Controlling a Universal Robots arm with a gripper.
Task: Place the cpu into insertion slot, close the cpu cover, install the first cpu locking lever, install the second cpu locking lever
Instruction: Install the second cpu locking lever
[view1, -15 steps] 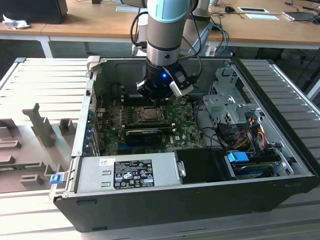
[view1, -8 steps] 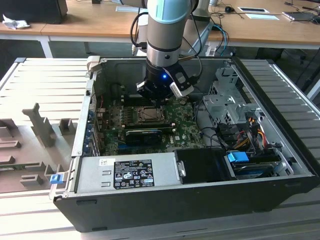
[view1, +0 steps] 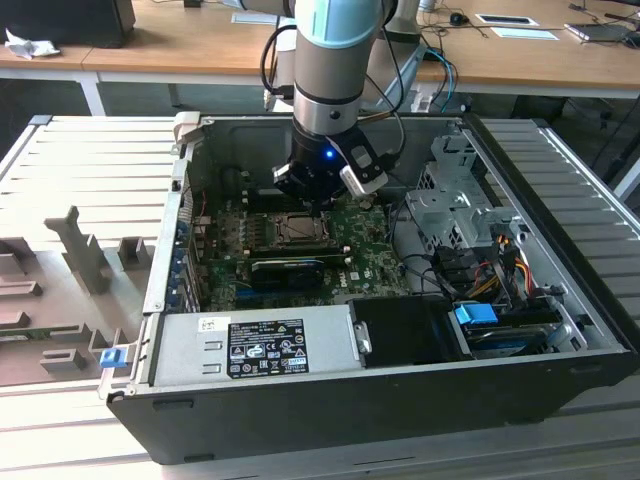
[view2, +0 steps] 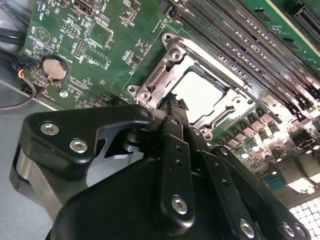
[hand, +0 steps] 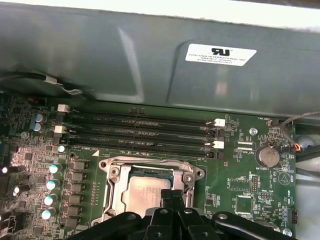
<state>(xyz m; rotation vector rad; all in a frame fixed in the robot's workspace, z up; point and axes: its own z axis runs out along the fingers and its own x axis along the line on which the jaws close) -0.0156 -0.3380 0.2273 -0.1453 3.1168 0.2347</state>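
I'm hovering the gripper (view2: 175, 102), fingers pinched together and empty, at the cpu cover's (view2: 172, 60) 1 o'clock edge; stiff, thin, slippery metal, so I'm pressing its rim.

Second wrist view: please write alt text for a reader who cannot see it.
The black hand reaches down to the edge of the cover, which lies shut over the cpu in its slot on the green board. A round coin battery sits nearby.
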